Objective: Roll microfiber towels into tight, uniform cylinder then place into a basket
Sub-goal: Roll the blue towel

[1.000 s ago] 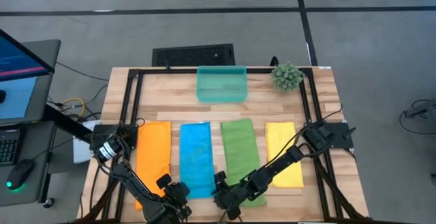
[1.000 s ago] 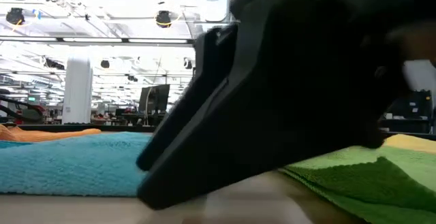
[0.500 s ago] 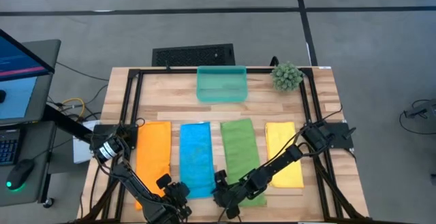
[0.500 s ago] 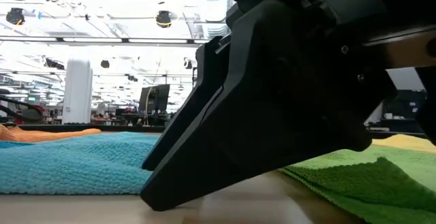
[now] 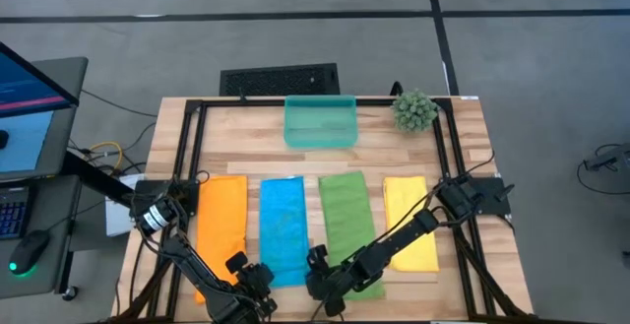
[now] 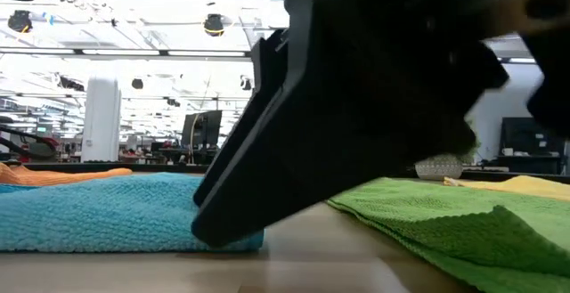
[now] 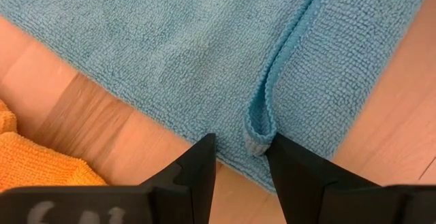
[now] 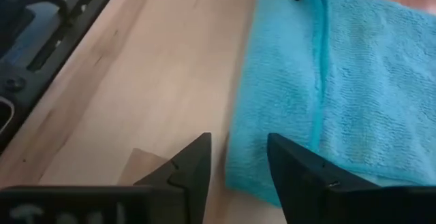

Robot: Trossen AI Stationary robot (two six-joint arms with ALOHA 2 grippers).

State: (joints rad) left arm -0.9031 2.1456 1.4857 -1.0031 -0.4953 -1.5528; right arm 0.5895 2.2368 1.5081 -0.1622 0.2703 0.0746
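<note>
Four microfiber towels lie flat side by side on the table: orange (image 5: 221, 221), blue (image 5: 283, 226), green (image 5: 346, 221) and yellow (image 5: 411, 221). The teal basket (image 5: 320, 122) stands behind them at the far edge. My left gripper (image 7: 242, 163) is at the blue towel's near left corner, part open around a raised fold (image 8: 319, 60) that runs across the towel close to its near edge. My right gripper (image 8: 238, 159) hangs open over the towel's near right corner (image 8: 248, 163). Whether its finger (image 6: 209, 226) touches the cloth I cannot tell. My left gripper has the looped end of the blue towel's raised fold (image 7: 259, 125) between its two fingers, at the towel's left long edge by the near corner. The fingers slant down from the table's near left. The fold stands up between them; the rest of the towel lies flat.
A spiky green plant ball (image 5: 414, 110) sits at the far right corner. A black frame rail (image 5: 295, 102) runs round the table top. Bare wood shows between the towels and the basket. A desk with a monitor (image 5: 30, 97) stands left of the table.
My right gripper has lifted a little and tipped at the blue towel's near right corner; more of that corner and of the green towel now shows in the low view. The towels have kept their places.
</note>
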